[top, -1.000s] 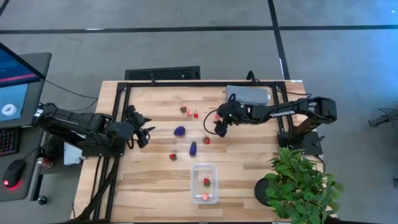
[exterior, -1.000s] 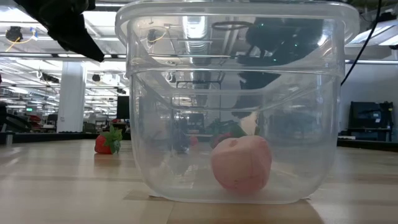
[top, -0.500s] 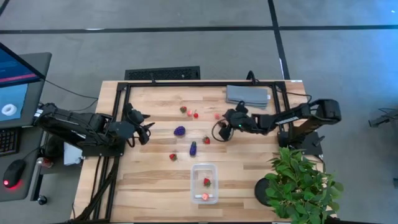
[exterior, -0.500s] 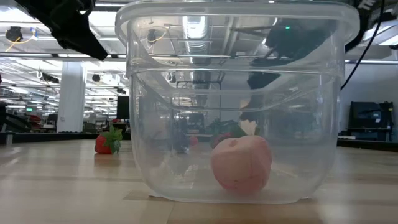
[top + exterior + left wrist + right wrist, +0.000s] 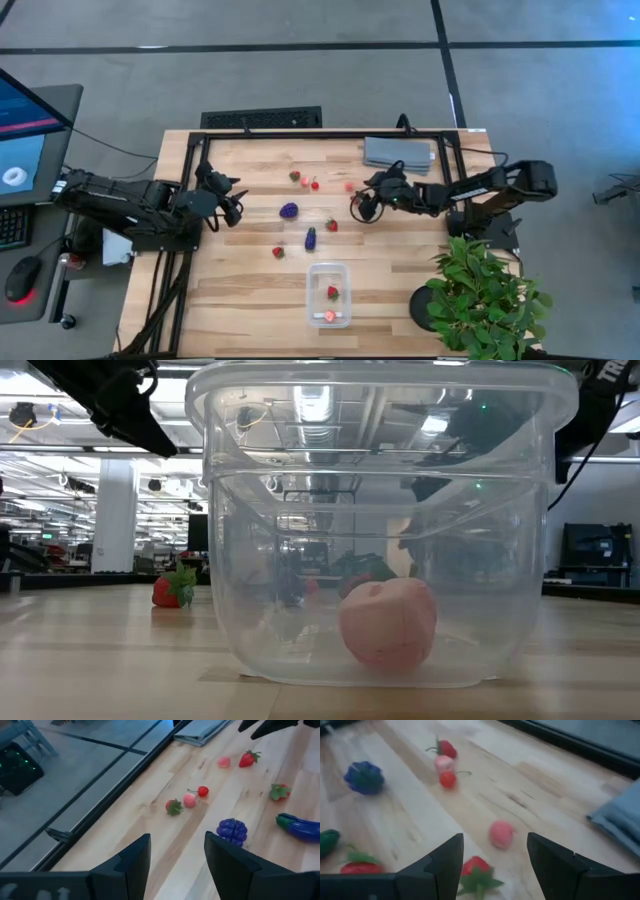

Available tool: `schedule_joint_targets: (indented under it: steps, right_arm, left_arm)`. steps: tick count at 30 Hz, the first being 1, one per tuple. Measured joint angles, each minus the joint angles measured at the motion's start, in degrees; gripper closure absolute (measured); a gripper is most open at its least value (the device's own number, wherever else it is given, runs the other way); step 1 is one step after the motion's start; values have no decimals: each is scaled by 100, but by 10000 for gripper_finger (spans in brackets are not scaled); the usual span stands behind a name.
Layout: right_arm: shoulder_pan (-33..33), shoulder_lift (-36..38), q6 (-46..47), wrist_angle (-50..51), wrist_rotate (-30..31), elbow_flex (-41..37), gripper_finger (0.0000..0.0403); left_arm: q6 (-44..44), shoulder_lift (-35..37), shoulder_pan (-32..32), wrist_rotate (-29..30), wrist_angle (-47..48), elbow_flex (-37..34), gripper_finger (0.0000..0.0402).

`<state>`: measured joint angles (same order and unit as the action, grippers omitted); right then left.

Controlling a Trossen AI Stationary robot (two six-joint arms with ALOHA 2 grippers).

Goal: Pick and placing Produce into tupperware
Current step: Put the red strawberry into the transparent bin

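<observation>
In the low view the clear tub [image 5: 380, 530] filled the centre of the frame nearest the camera, with a pink fruit [image 5: 388, 622] lying on its floor and a red strawberry [image 5: 172, 589] on the wood at the left, behind it. From above, the tub [image 5: 328, 294] sat at lower centre of the table [image 5: 240, 290] and held two pieces: a red berry [image 5: 332, 292] and a pink one [image 5: 327, 316]. Farther up the frame lay a strawberry [image 5: 278, 252], a long purple fruit [image 5: 310, 239], a round purple fruit [image 5: 289, 211] and another strawberry [image 5: 331, 225]. Beyond these, a small cluster of red and pink pieces [image 5: 304, 181] rested near the upper centre, and a single pink piece [image 5: 349, 186] lay to its right. The right claw [image 5: 358, 205] hung right of centre, fingers [image 5: 445, 865] parted and empty, above a strawberry [image 5: 476, 871] with the pink piece [image 5: 500, 833] just ahead. The left claw [image 5: 238, 207] waited at the left edge of the table, fingers [image 5: 135, 860] apart, holding nothing. A folded grey cloth [image 5: 398, 153] lay at upper right, and a potted plant [image 5: 480, 290] stood at lower right.
</observation>
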<state>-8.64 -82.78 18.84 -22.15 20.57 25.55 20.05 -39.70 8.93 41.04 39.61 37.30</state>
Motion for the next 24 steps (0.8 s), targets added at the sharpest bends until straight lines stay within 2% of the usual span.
schedule_joint_targets:
  steps: [4, 11, 17, 24]
  right_arm:
    - [0, -13, 80, 121, -315, -3, 159]
    - [-40, -33, -44, 220, -388, -1, 159]
    - [-49, -407, -72, 23, -797, 5, 159]
    - [-121, -568, 163, -153, -718, 5, 159]
  left_arm:
    - [-1, 0, 0, -4, -9, 0, 225]
    - [-35, 0, 0, 1, -9, 0, 225]
    - [-35, 0, 0, 5, -4, 0, 225]
    - [-33, 0, 0, -50, -5, 0, 225]
